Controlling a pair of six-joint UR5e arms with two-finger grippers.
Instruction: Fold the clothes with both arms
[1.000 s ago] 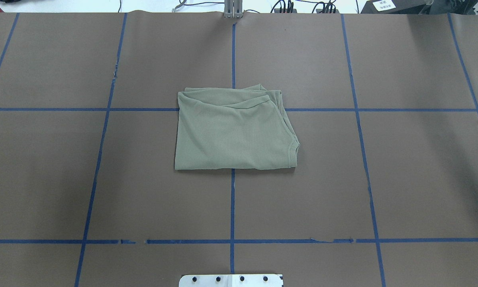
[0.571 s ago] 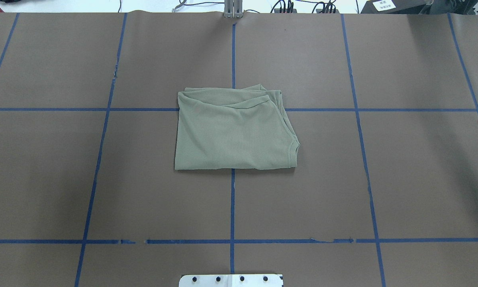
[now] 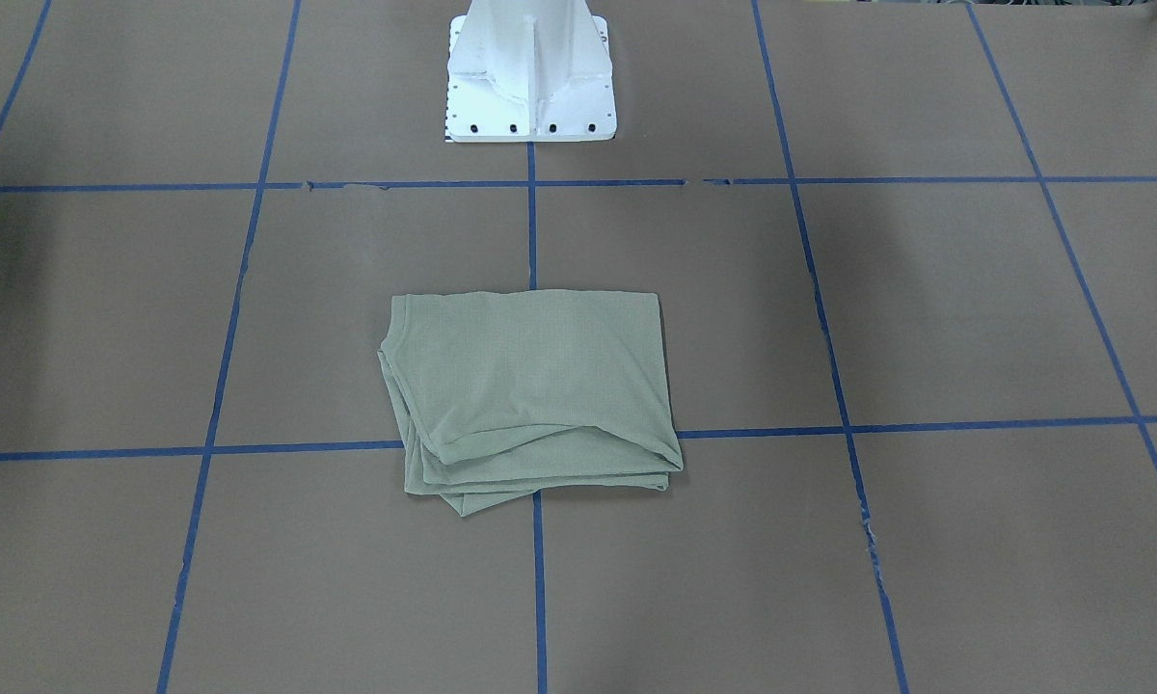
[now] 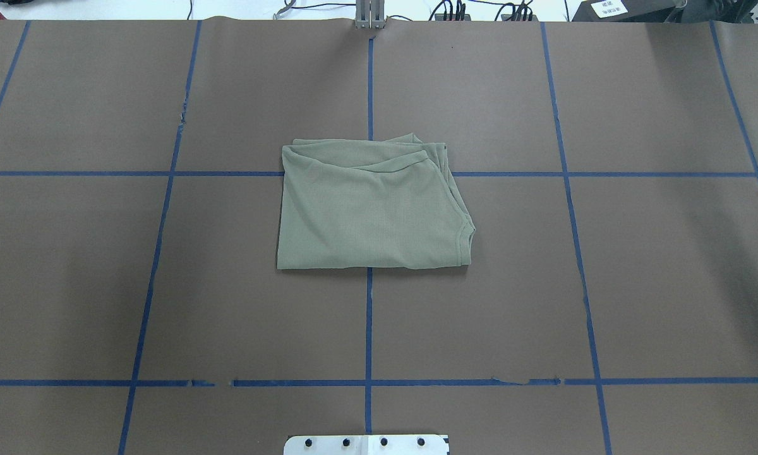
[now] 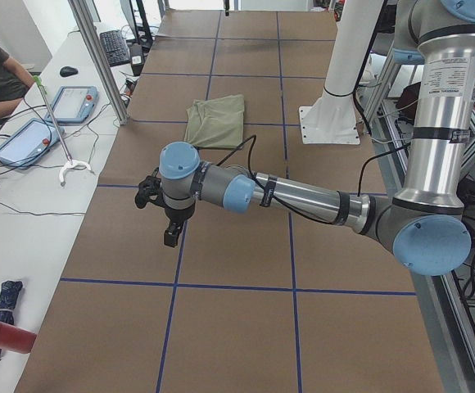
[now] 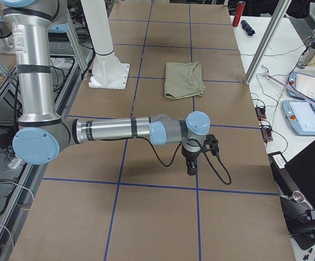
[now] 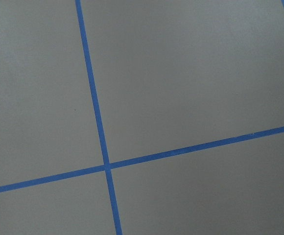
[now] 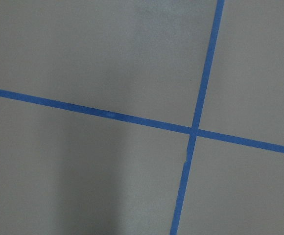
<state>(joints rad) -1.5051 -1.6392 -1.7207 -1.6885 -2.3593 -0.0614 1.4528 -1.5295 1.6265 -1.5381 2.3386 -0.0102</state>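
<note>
Sage knit shirt (image 4: 372, 208) lies folded at the centre of the brown surface (image 4: 164, 284), loose layers fanned at its 12 o'clock edge; a stray sweep there could drag them open. Left fingers (image 5: 170, 237) and right fingers (image 6: 190, 167) hang well away; open or closed, I cannot tell.

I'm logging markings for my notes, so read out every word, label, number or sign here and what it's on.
Nothing here can be read.
On the dark box at the overhead view's top right, a white label: print too small.
On the left arm, a sticker: blurred.
On the right arm, a sticker: blurred.
On the folded shirt: no logo or tag shows.
</note>
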